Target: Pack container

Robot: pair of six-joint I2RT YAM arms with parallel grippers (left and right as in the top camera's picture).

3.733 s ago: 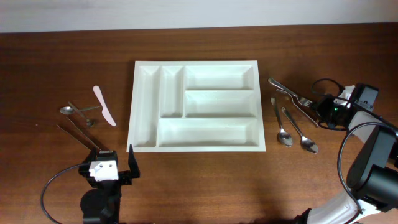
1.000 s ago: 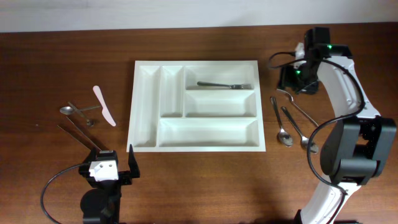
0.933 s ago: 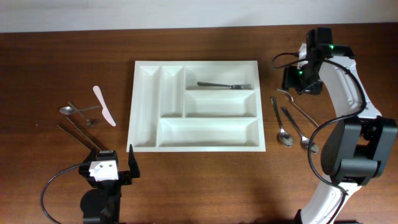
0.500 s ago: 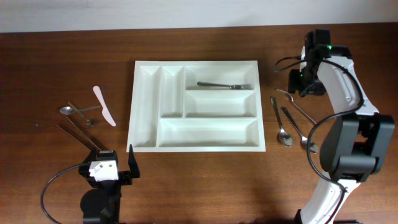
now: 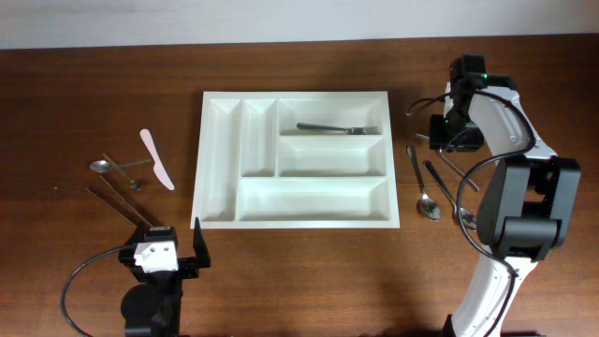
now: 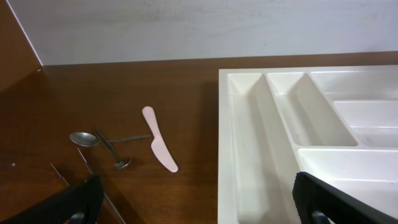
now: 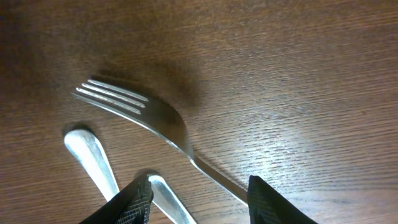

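The white container (image 5: 314,199) lies mid-table, and its left compartments show in the left wrist view (image 6: 261,143). One fork (image 5: 339,127) lies in its top long compartment. My right gripper (image 5: 456,139) is right of the container, low over a second fork (image 7: 143,115) on the table. Its fingers (image 7: 199,202) are open, one on each side of the fork's handle. Two spoons (image 5: 423,187) (image 5: 454,201) lie beside that fork. My left gripper (image 5: 161,245) is open and empty at the front left, and its open fingers show in the left wrist view (image 6: 199,208).
Left of the container lie a pale pink plastic knife (image 5: 157,159) (image 6: 159,147), a small spoon (image 5: 110,165) (image 6: 93,138) and thin metal utensils (image 5: 122,201). A pale wall runs behind the table.
A fork that lay right of the container now lies in its top compartment. Since then my right gripper has moved from the back right down over the other fork. The left arm has not moved.
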